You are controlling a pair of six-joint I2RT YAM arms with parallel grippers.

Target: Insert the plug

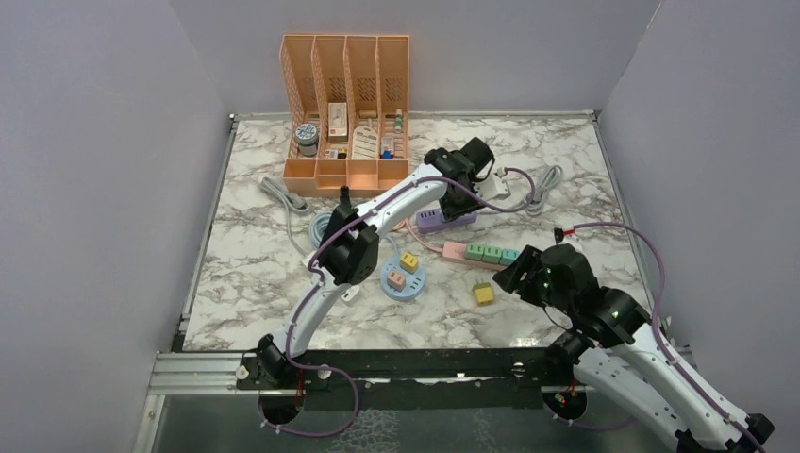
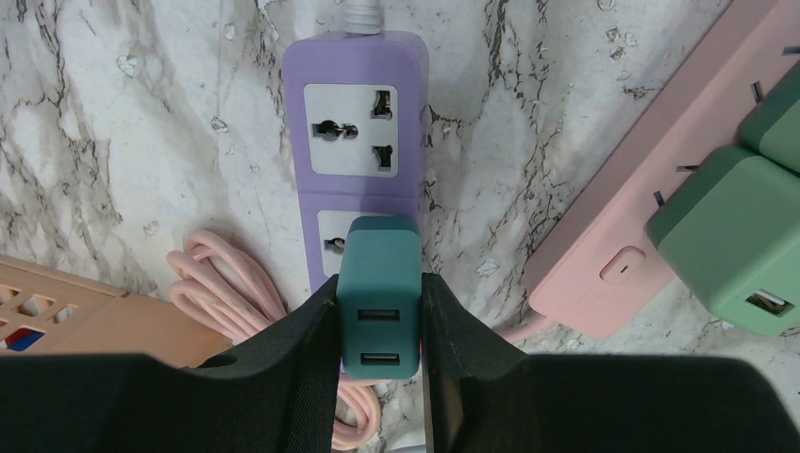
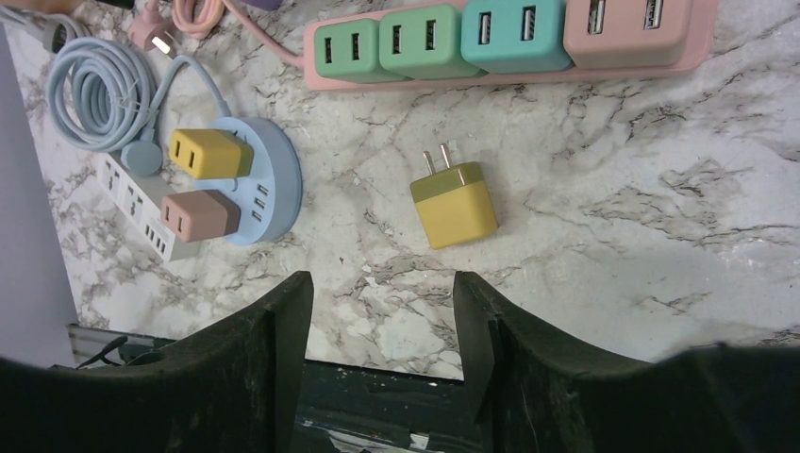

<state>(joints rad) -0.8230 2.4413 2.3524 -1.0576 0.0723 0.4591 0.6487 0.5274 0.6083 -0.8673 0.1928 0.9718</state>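
Observation:
A teal plug (image 2: 379, 255) with two USB ports is clamped between the black fingers of my left gripper (image 2: 379, 281), which is shut on it. The plug stands over the lower socket of the purple power strip (image 2: 354, 104); its prongs are hidden, so whether they are in the socket I cannot tell. The upper socket is bare. From above, my left gripper (image 1: 459, 189) hovers at the purple power strip (image 1: 434, 221). My right gripper (image 3: 379, 283) is open and empty near the table's front edge, a yellow plug (image 3: 455, 203) lying prongs-up on the marble just beyond it.
A pink power strip (image 2: 604, 255) carrying green, teal and pink plugs lies right of the purple one. A round blue hub (image 1: 403, 280) holds two plugs. An orange organizer (image 1: 346, 104) stands at the back. Coiled cables lie at centre left and back right.

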